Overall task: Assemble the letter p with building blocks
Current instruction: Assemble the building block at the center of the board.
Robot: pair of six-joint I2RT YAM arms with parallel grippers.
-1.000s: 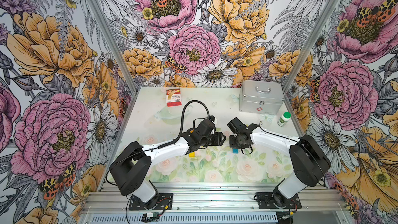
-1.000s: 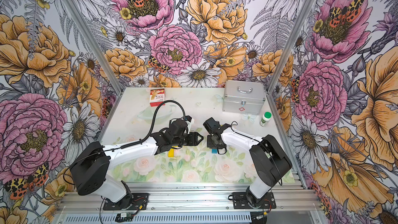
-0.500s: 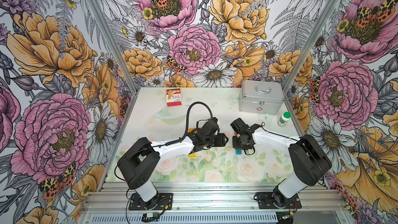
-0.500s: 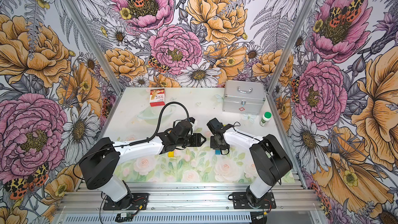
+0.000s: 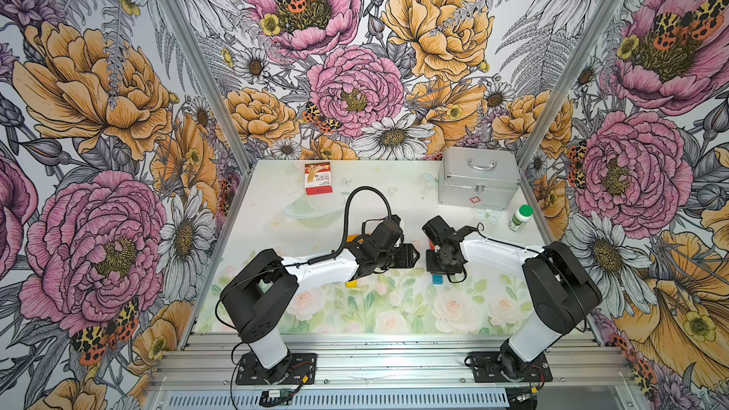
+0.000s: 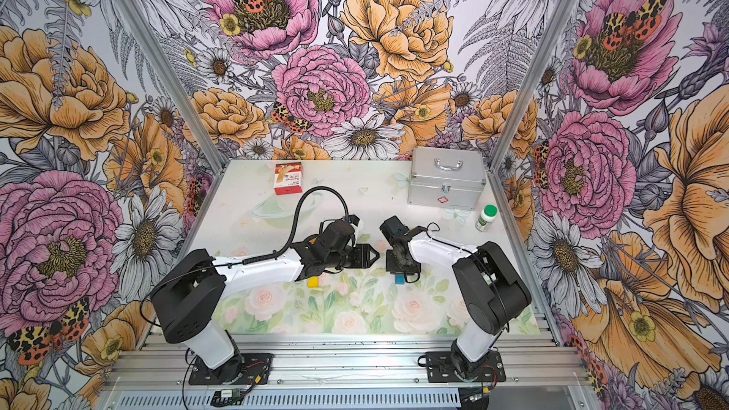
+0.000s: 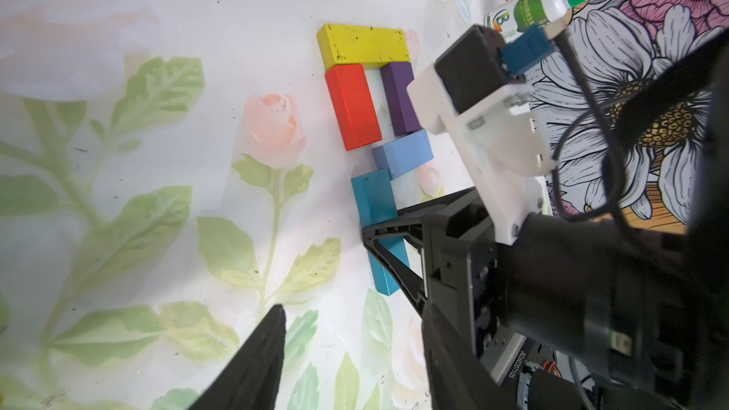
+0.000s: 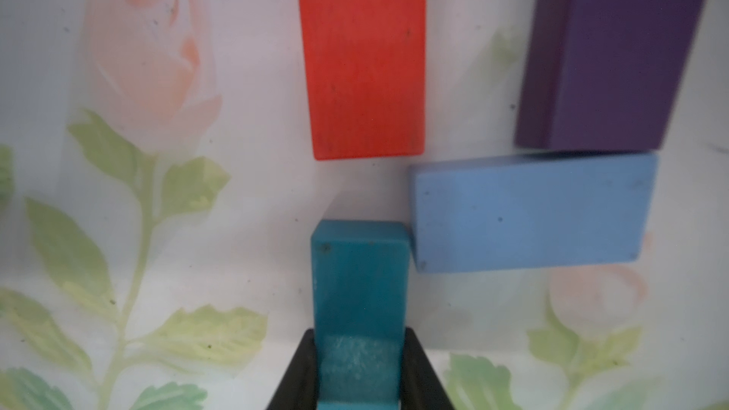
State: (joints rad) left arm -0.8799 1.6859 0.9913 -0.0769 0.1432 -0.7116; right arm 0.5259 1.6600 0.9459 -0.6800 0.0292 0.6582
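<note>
The building blocks lie together on the mat in the left wrist view: a yellow block (image 7: 363, 47) across the ends of a red block (image 7: 353, 106) and a purple block (image 7: 399, 98), with a light blue block (image 7: 402, 153) slanted under the purple one. My right gripper (image 8: 361, 356) is shut on a teal block (image 8: 359, 278), whose free end sits just short of the red block (image 8: 363, 53) and touches a corner of the light blue block (image 8: 528, 214). My left gripper (image 7: 355, 309) is open and empty, facing the right gripper (image 5: 440, 270) closely. Another yellow block (image 5: 351, 283) shows under the left arm.
A red-and-white card box (image 5: 318, 178) lies at the back left. A silver case (image 5: 477, 179) stands at the back right, with a green-capped bottle (image 5: 520, 218) beside it. An orange block (image 5: 355, 237) peeks out behind the left wrist.
My left arm has reached a little further right, toward the right gripper. The right gripper, still holding the teal block, has shifted slightly to the right.
</note>
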